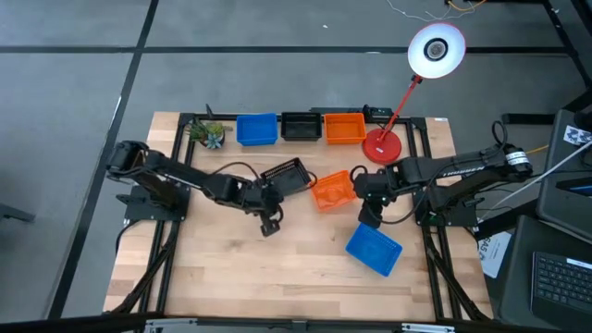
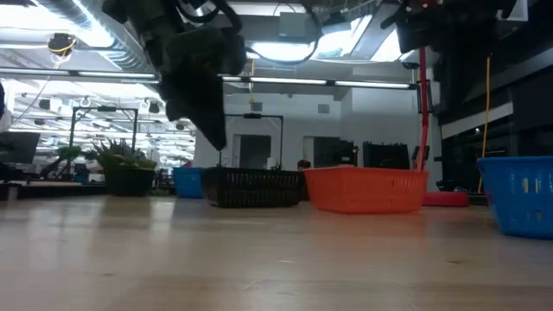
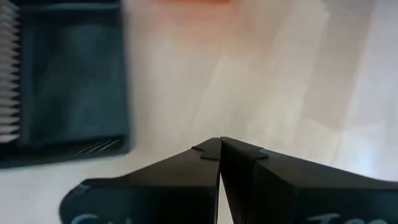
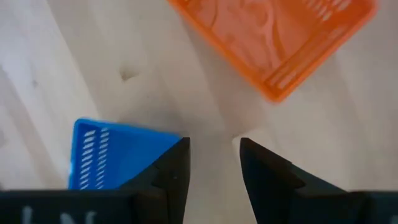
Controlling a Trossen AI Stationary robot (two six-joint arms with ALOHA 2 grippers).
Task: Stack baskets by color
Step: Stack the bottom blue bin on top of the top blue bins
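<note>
No legible text, labels, brands, numbers or signs in any view, pale marks on the left end effector (image 3: 219, 144) cut off and unreadable, paper sheets beside the desk (image 1: 222, 268) too small to read

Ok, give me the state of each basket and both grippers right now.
Left gripper: shut, empty, near the loose black basket.
Right gripper: open, empty, between the loose orange and blue baskets.
Loose black basket: askew, unstacked.
Loose orange basket: askew, unstacked.
Loose blue basket: askew, unstacked.
Back row baskets: lined up, blue, black, orange.
</note>
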